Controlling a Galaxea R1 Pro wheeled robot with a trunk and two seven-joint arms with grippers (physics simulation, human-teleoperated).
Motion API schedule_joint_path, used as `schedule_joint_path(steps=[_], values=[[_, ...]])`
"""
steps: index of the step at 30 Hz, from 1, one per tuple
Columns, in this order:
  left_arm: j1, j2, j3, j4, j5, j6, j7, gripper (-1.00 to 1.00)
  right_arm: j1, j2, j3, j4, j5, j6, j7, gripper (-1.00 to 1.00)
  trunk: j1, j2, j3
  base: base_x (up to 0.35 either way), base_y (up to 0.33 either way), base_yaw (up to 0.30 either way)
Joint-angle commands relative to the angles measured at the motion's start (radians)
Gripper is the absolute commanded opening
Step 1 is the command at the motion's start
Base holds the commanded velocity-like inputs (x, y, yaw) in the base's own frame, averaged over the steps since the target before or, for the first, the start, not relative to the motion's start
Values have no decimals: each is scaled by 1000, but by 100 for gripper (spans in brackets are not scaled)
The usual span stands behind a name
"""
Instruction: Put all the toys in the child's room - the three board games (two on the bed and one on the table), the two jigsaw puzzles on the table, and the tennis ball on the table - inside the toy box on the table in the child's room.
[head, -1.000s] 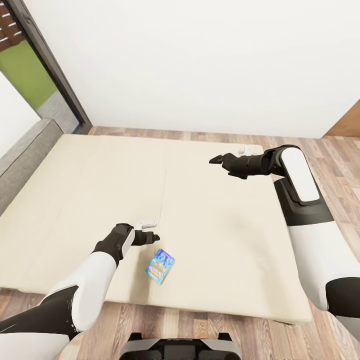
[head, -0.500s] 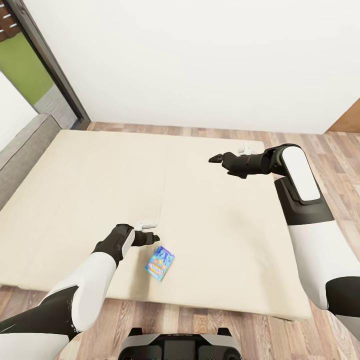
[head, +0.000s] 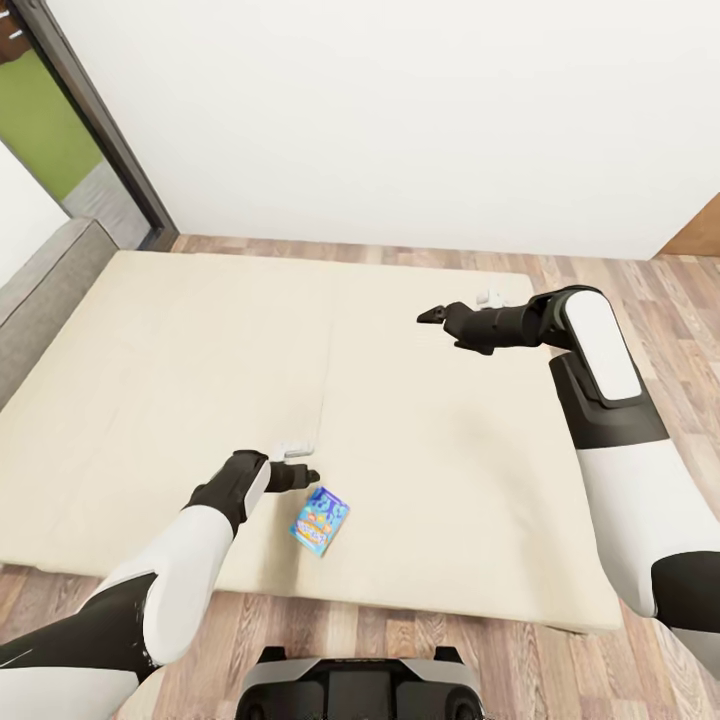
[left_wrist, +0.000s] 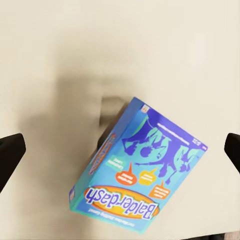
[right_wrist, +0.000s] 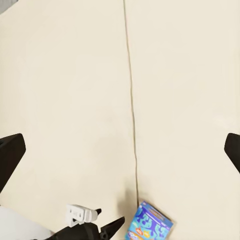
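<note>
Nothing's moved but the upper body, tipping forward and down a touch with camera and arms: Balderdash box (head: 320, 521) lies on the bed (head: 150, 380), spread-open left gripper (head: 303, 466) hovering beside it, right gripper (head: 432, 316) open too.

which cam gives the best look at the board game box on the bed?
Left wrist view: the board game box sits large between the open left tool's fingertips, lid art and "Balderdash" title legible. The head view shows it small near the bed's near edge; the right wrist view catches it at the frame edge.

Blue board game (left_wrist: 142, 170) on bed (left_wrist: 120, 45)
</note>
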Motion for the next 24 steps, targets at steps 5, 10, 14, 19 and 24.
schedule_joint_path(steps=[5, 10, 14, 19, 24], values=[[1, -1, 8, 12, -12, -15, -7, 100, -6, -1, 2, 0, -10, 1, -10, 100, 0, -2, -10, 0, 0, 0], [1, -1, 7, 34, -13, -47, -8, 100, -10, 0, 2, -2, -11, 1, -10, 100, 0, -2, -18, 0, 0, 0], [2, 0, 8, 42, -13, -56, -8, 100, -16, 0, 2, -9, -13, 1, -10, 100, 0, -2, -25, 0, 0, 0], [3, 1, 8, 46, -13, -61, -8, 100, -21, -1, 2, -14, -36, 1, -10, 100, 0, -2, -33, 0, 0, 0], [3, 2, 8, 48, -13, -63, -8, 100, -25, -1, 3, -16, -46, 1, -10, 100, 0, -2, -41, 0, 0, 0]])
